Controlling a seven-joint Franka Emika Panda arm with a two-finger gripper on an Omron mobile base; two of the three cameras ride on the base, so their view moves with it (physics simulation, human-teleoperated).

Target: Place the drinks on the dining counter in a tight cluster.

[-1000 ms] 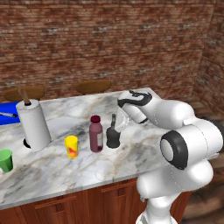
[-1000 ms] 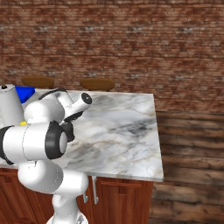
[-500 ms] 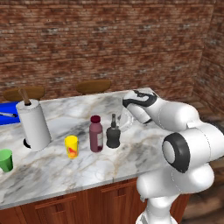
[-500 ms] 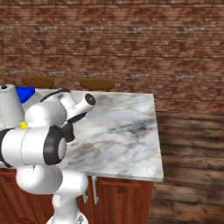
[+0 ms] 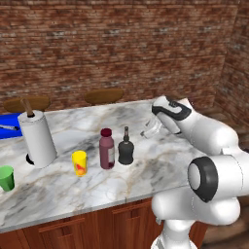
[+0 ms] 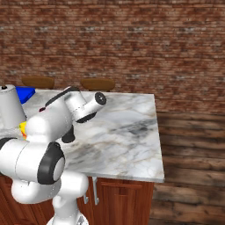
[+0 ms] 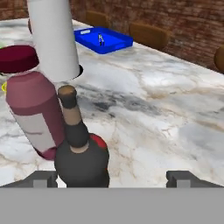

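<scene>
The squat black thin-necked bottle [image 7: 81, 153] is standing beside the tall maroon bottle [image 7: 31, 105] on the veined marble counter [image 5: 160, 160]; I'm holding my gripper [image 7: 114, 178] wide open, empty.

The marble dining counter [image 5: 160, 160] bears a maroon bottle [image 5: 106, 149], black bottle [image 5: 126, 147] (just beside), yellow cup [image 5: 79, 163], and paper-towel roll [image 5: 37, 138].

The counter [image 5: 160, 160] is polished grey-veined marble on a reddish wood base — on it a smooth maroon bottle [image 5: 106, 149] with a pale label, a glossy black bottle [image 5: 126, 148], a matt white paper roll [image 5: 37, 138] near its left edge — before a rough brick wall [image 5: 121, 48].
</scene>
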